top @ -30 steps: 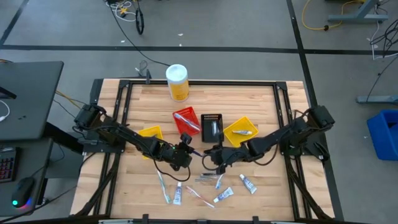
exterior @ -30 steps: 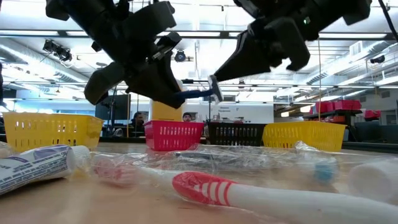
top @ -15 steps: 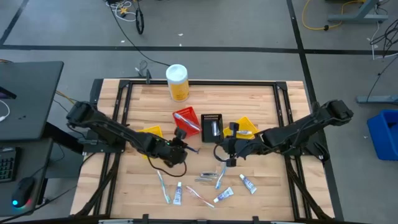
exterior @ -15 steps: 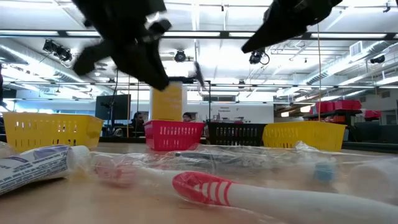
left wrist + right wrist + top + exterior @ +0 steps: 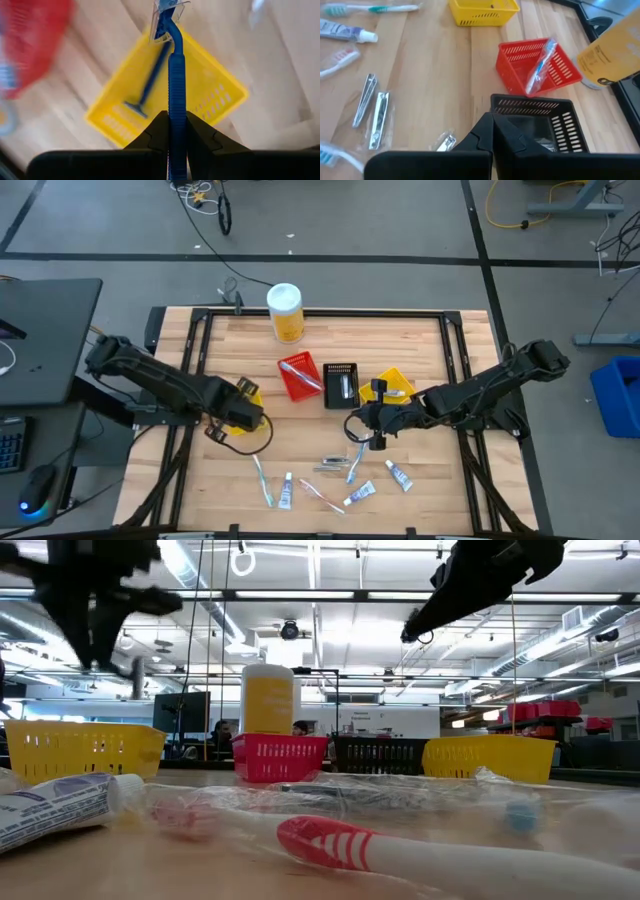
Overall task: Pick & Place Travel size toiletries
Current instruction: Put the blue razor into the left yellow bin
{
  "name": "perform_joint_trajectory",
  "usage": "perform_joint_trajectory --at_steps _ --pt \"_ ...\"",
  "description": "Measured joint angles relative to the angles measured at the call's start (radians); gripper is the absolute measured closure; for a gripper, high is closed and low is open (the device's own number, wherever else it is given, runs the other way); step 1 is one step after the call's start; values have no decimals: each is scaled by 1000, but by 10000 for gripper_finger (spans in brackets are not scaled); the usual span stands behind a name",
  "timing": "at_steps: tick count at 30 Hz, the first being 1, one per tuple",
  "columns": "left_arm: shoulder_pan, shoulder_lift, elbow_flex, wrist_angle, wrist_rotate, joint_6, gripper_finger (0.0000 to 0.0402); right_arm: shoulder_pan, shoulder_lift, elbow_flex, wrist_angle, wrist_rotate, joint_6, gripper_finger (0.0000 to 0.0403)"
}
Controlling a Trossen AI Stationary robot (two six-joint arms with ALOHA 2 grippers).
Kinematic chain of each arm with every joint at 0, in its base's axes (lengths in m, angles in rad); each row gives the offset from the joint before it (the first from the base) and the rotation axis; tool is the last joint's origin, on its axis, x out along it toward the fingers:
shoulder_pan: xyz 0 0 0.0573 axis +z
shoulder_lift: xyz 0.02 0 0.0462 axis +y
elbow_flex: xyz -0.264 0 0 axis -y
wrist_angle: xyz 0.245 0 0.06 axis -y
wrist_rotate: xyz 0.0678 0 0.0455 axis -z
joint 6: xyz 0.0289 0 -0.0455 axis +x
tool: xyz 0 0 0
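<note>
My left claw (image 5: 170, 131) pinches a blue razor (image 5: 174, 75) over the yellow bin (image 5: 244, 394) at nine o'clock; my right claw (image 5: 492, 131) hangs closed, empty, above the tabletop (image 5: 400, 340).

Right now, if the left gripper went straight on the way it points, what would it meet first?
Probably the yellow bin: the left gripper, shut on a blue razor, points at it, where another razor lies. Depth is unclear.

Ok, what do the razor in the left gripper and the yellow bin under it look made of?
The razor looks like matte blue moulded plastic, its head under a clear cap. The yellow bin looks like glossy rigid plastic, with slotted walls. The left gripper is clamped on the razor's handle.
</note>
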Motion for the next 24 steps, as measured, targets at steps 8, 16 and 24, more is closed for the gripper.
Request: perform_joint_trajectory --at_steps 8,16,24 --pt "19 11 -110 -1 -51 87 358 0 0 0 8 -1 -2 400" --pt "109 19 -198 101 -44 224 351 0 1 0 24 0 -3 400" --pt "163 19 -225 191 -20 254 340 0 1 0 24 0 -3 400"
